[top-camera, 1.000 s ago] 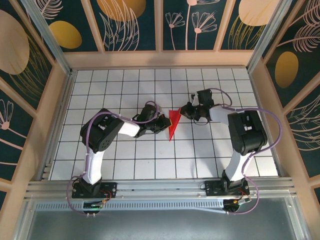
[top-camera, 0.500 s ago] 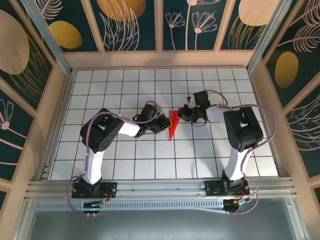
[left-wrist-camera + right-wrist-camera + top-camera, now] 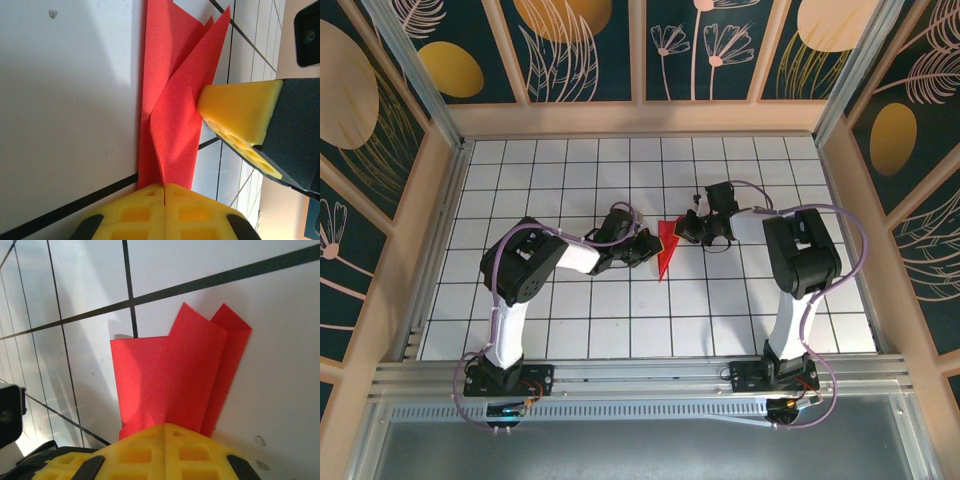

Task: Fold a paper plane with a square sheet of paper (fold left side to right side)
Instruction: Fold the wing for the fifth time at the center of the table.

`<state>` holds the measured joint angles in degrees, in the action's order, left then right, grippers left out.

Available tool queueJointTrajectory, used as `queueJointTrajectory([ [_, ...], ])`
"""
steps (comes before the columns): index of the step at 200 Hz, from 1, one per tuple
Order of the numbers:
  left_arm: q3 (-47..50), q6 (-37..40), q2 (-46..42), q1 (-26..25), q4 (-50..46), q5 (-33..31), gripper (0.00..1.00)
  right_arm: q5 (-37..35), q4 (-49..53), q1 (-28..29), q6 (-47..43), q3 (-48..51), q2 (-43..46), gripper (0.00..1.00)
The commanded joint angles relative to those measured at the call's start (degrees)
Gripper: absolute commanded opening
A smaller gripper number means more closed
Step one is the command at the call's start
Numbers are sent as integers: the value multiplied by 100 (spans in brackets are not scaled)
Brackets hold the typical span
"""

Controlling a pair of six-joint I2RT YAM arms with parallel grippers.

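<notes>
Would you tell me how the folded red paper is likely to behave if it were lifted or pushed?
Likely floppy: the folded red paper has thin loose flaps standing off the table in the left wrist view. It is probably very light, so a push should slide it easily. Its layered creases may stiffen it slightly along the folds.
</notes>
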<state>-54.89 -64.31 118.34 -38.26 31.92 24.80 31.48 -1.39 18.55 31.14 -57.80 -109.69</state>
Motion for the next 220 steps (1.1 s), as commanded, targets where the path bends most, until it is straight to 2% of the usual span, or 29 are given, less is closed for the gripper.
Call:
queueJointTrajectory([
  [1, 67, 103, 374, 48, -858, -736, 0, -149, 133, 37, -168, -144, -158, 0],
  [63, 70, 110, 334, 47, -802, -726, 0, -412, 521, 41, -226, -62, -247, 0],
  [105, 43, 170, -117, 49, -619, -798, 13, -468, 604, 27, -257, 58, -326, 0],
  [157, -35, 541, -1053, 64, -1449, -1186, 23, -387, 470, 37, -266, 121, -288, 0],
  [182, -34, 739, -1491, 65, -1787, -1053, 18, -345, 411, 42, -257, 136, -298, 0],
  [220, -387, 867, -1482, -16, -1860, -119, 2, -393, 462, 37, -244, 150, -321, 0],
])
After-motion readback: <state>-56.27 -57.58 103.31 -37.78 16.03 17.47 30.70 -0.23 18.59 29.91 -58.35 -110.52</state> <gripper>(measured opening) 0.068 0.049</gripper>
